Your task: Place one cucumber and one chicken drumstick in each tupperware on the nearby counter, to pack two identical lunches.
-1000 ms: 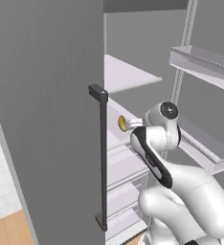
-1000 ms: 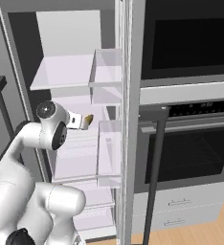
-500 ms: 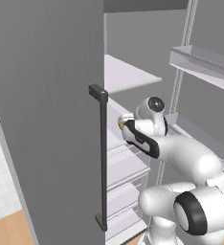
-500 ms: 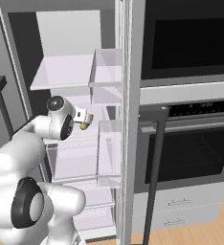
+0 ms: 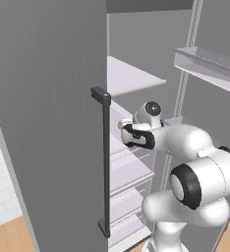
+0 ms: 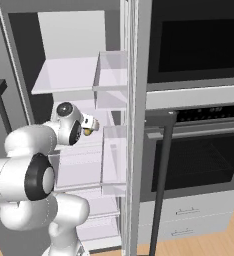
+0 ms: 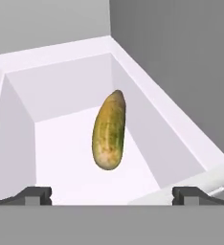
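An open refrigerator stands before the robot. In the left base view its grey door (image 5: 48, 113) fills the left side, a dark vertical handle (image 5: 105, 162) running down its edge. To the right of the handle the white arm (image 5: 186, 147) reaches into the cabinet at the level of the pale shelves (image 5: 131, 78) and the clear drawers (image 5: 129, 172) below them.

In the right base view the arm (image 6: 36, 145) rises at lower left and the hand points into the refrigerator, beside the clear bins (image 6: 114, 155) on the inner door. A built-in oven (image 6: 199, 145) with a dark glass front and a long dark bar handle (image 6: 161, 175) stands to the right of the refrigerator.

The hand view looks down into a white drawer (image 7: 18, 158) with sloping walls. A cucumber (image 7: 109, 130), green mottled with yellow, is in the air above the drawer floor near the middle, one end pointing towards the far wall. The gripper (image 7: 112, 194) hangs above it with its two dark fingertips (image 7: 35, 194) spread wide to either side, touching nothing.
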